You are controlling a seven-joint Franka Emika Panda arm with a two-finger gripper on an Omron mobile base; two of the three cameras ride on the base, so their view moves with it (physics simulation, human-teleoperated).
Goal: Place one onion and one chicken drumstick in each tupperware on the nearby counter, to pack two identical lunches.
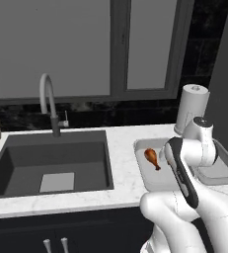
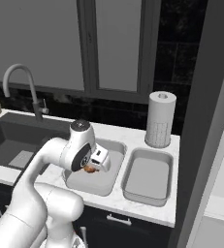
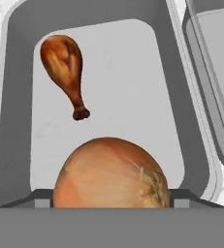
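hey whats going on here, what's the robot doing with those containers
The arm is packing lunches on the counter beside the sink. Its end effector holds an onion above the left tupperware, which already has a chicken drumstick lying in it. The right tupperware next to it looks empty. A paper towel roll stands behind them.

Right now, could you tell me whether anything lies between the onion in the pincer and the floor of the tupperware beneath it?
Nothing visible does. The onion hangs over bare floor of the tupperware; the chicken drumstick lies off to one side, toward the far end, apart from the onion.
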